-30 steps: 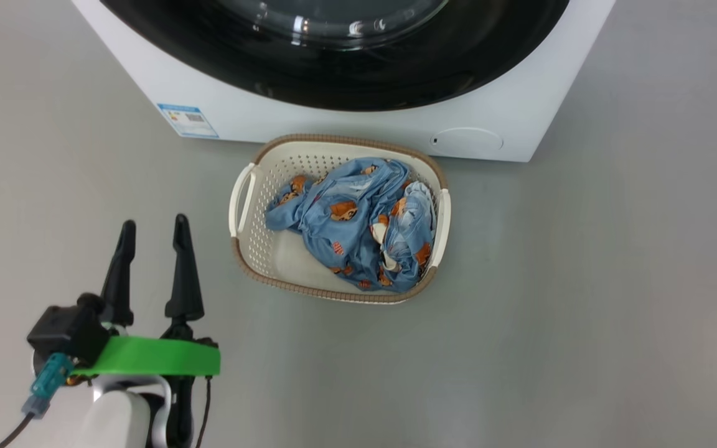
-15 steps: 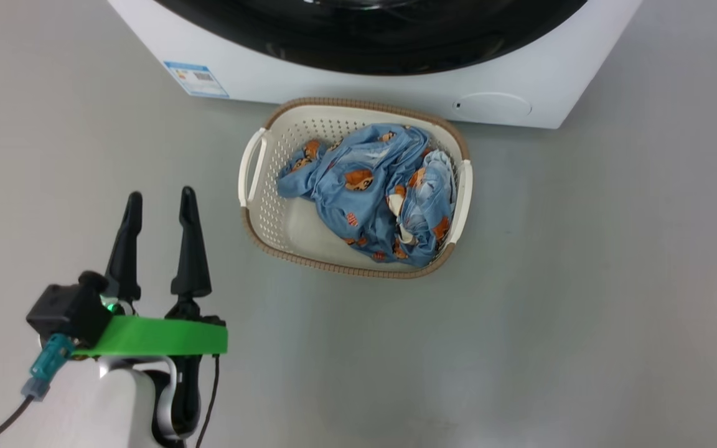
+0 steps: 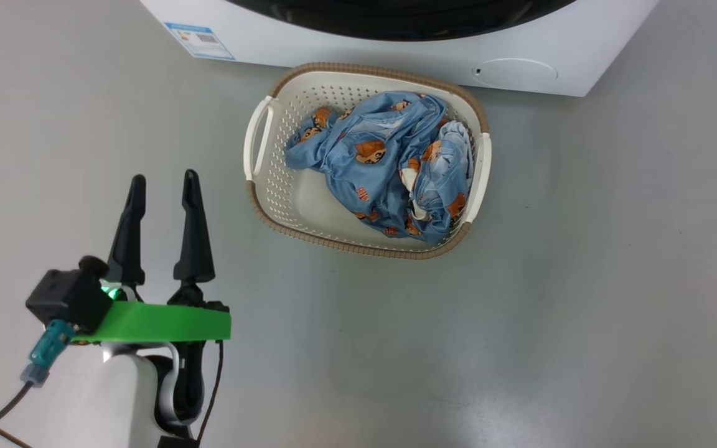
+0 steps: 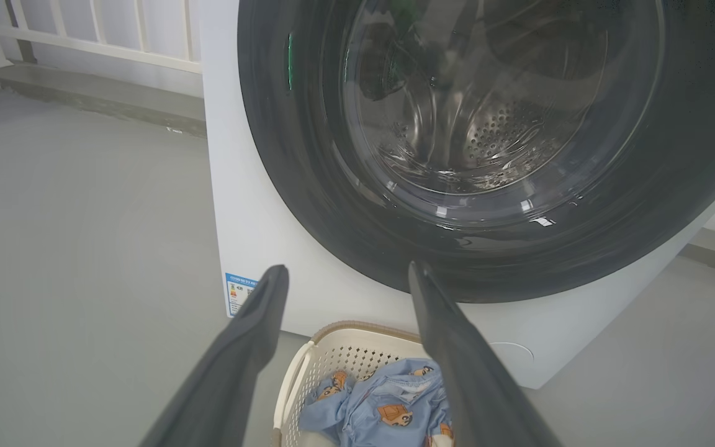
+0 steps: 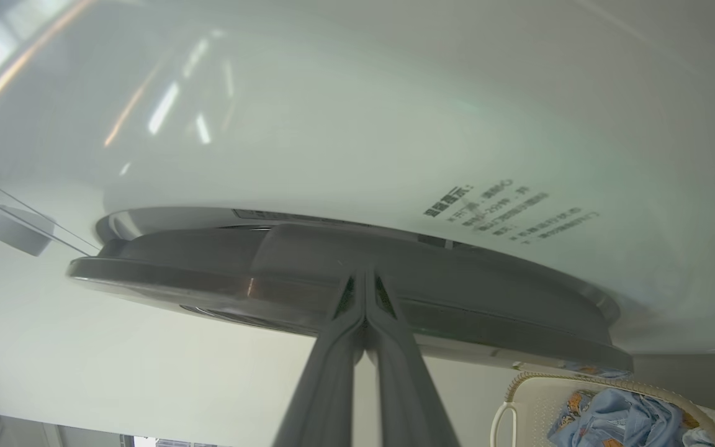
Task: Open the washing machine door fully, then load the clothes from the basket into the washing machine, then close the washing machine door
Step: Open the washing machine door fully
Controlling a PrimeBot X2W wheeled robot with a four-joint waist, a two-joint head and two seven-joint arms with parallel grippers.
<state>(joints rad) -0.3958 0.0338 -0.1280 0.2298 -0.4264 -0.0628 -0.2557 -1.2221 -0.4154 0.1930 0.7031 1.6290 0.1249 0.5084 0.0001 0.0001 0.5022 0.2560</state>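
Clothes [image 3: 389, 168] in blue bear print lie heaped in the basket [image 3: 279, 186], upper centre of the head view, with the basket on the grey floor [image 3: 582, 280] just before the washing machine [image 3: 346, 43]. Over the past second the whole head view has slid: the white front, its blue label [image 3: 200, 40] and its round filter cap [image 3: 514, 71] have drifted toward the top edge, and the basket has drifted up and right. That is the camera moving, since basket and machine keep the same places relative to each other.

At lower left the left gripper [image 3: 164, 178] has shifted up in the frame, fingers spread wide and empty. Its wrist view looks between them at the washing machine door [image 4: 308, 155], which appears shut against the front.

In the right wrist view the right gripper [image 5: 365, 276] has its fingers pressed together on nothing, tips at the door's dark edge. Whether the door has left its seat cannot be told.

Judging by this, opening the door is the step in hand, and loading has not begun.
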